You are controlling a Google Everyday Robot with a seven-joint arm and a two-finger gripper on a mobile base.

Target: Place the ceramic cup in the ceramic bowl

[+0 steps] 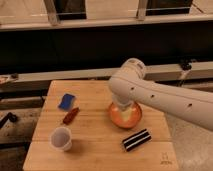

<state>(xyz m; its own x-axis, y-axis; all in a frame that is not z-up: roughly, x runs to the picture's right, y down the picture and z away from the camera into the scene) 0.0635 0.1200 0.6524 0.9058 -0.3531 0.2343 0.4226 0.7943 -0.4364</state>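
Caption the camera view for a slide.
Robot hand hovers over the ceramic bowl; ceramic cup stands apart on the table.

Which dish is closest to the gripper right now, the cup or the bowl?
The orange bowl: the gripper hangs right over it, while the white cup stands well away, untouched.

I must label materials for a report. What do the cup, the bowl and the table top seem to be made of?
The cup: plain white and smooth, so ceramic or perhaps plastic. The bowl: orange with a darker rim and a light sheen, likely glazed ceramic. The table top: pale brown and matte, looks like wood. The gripper hangs over the bowl, mostly hidden by the arm.
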